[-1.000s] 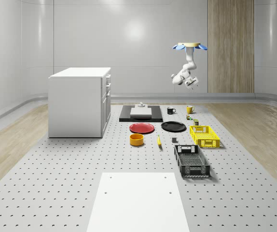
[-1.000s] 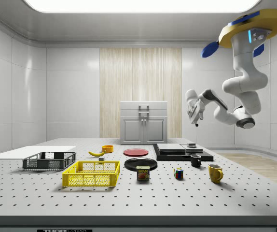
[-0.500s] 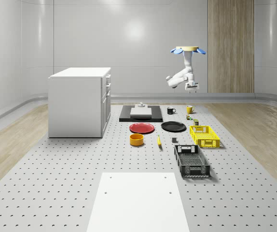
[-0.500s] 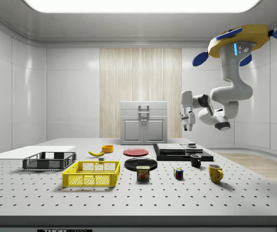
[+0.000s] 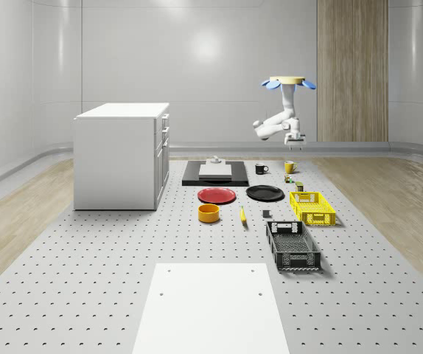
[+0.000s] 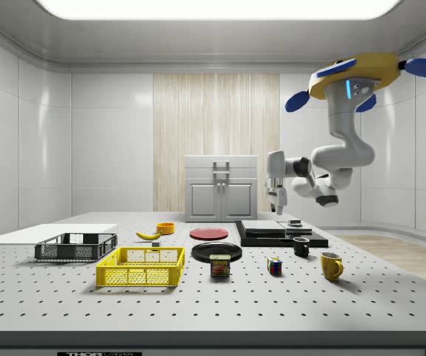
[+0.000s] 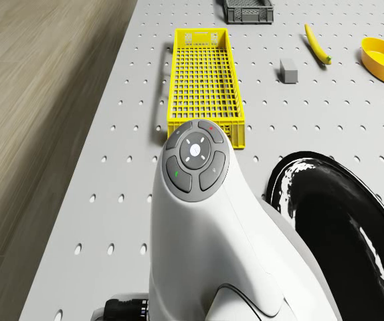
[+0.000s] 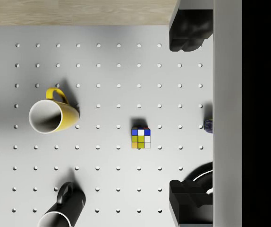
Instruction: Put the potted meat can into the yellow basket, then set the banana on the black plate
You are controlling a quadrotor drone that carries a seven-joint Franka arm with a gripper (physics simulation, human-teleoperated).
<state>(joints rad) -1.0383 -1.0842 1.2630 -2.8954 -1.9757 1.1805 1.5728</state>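
The potted meat can (image 6: 220,265) stands on the table between the yellow basket (image 6: 142,267) and a colour cube (image 6: 274,265). The basket (image 5: 312,207) (image 7: 205,83) holds nothing. The banana (image 5: 242,214) (image 7: 316,43) lies flat on the table beyond the black plate (image 5: 264,193) (image 7: 342,227). The drone (image 6: 358,74) hovers over the table's far right part, above the mugs. My gripper (image 6: 272,208) (image 5: 294,139) points straight down, high over the cube (image 8: 140,137). In the wrist view my gripper (image 8: 188,116) is open with nothing between its fingers (image 8: 187,30).
A yellow mug (image 8: 53,116) and a black mug (image 8: 62,210) stand near the cube. A red plate (image 5: 217,195), an orange bowl (image 5: 208,213), a black crate (image 5: 292,245), a dark slab (image 5: 214,175) and a white cabinet (image 5: 119,155) share the table. A small grey block (image 7: 288,70) lies beside the basket.
The drone has come lower and moved toward the side view's left. The arm has swung the gripper down until it points at the table.
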